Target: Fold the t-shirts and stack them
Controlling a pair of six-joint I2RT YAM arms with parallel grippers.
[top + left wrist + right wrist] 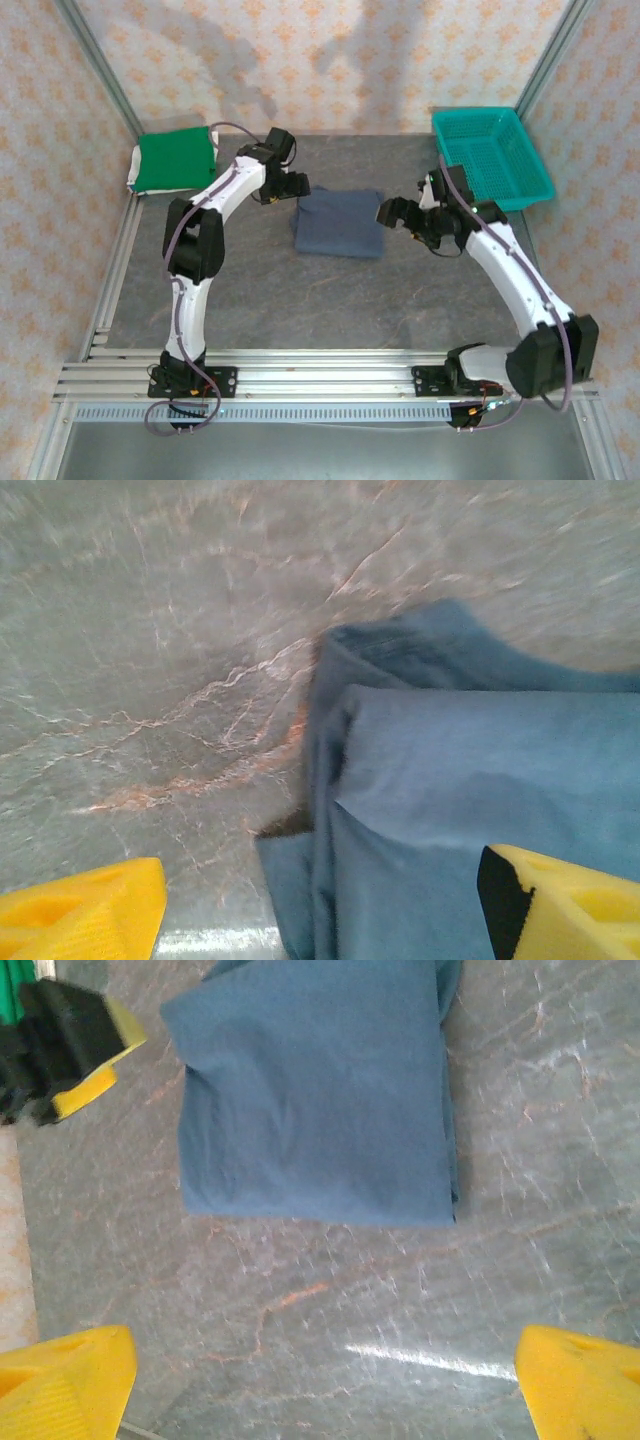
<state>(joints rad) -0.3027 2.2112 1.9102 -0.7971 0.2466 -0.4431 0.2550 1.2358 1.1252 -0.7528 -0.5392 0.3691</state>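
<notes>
The grey marbled counter (250, 290) carries everything. A teal mesh basket (495, 155) stands at its far right corner. In the middle lies the slate-blue t-shirt (338, 222), folded into a compact rectangle. Its layers are mostly square, though the left wrist view shows a few edges (330, 740) poking out unevenly at one corner. The green t-shirt (175, 160) is folded too and sits in the far left corner on top of the white t-shirt (134, 172), which shows as a pale strip along its edge.

By these pictures, the folding looks done for all three. The stack holds two, so what seems left is to carry the blue t-shirt over and lay it on the green one.

The left jaws hover just beside the blue t-shirt's left edge, spread wide and holding nothing. The right jaws hang near its right edge, likewise wide apart and empty.
</notes>
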